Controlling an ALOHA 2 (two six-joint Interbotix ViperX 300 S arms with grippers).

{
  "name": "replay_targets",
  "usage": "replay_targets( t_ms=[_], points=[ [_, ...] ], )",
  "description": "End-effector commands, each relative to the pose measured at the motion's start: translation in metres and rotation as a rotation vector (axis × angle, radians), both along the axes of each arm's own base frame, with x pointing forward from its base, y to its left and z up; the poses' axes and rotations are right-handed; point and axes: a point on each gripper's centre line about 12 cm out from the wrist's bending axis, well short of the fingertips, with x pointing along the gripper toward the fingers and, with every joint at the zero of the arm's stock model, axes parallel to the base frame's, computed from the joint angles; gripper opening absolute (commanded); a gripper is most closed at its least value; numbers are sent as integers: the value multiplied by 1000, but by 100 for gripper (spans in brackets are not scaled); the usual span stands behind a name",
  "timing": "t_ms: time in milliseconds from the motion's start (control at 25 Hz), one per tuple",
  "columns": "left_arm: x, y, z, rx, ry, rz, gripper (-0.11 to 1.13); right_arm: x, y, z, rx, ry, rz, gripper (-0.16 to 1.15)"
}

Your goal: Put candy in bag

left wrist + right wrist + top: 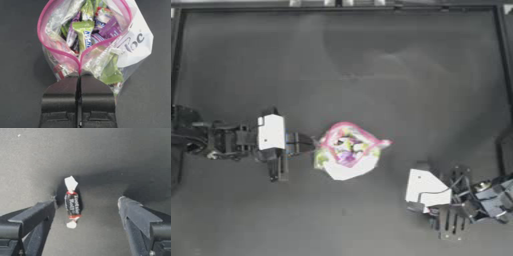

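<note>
While the left gripper [79, 75] pinches the bag [93, 37] mouth, the right gripper [87, 203], jaws wide, should straddle the candy [72, 203] squarely on the worktop [100, 153].

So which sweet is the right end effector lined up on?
The loose candy with white twisted ends, lying alone on the table between the open right end effector. All the others sit inside the bag.

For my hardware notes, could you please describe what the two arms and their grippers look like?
Both arms are dark grey to black jointed metal, each with a white boxy block at the wrist. The left gripper has broad, matte black jaws with rounded tops. The right gripper has dark, angular, wedge-shaped jaws. Thin cables run along the left arm, pale fittings along the right.
</note>
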Motion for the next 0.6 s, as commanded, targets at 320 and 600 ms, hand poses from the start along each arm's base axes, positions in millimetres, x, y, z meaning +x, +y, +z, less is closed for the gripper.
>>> replay_targets(
  t_ms=[320,600],
  points=[
    [5,0,10,3,-37,0,3,1,10,-3,13,2,15,46],
    [5,1,11,3,-40,1,3,2,13,-3,22,5,11,34]
  ],
)
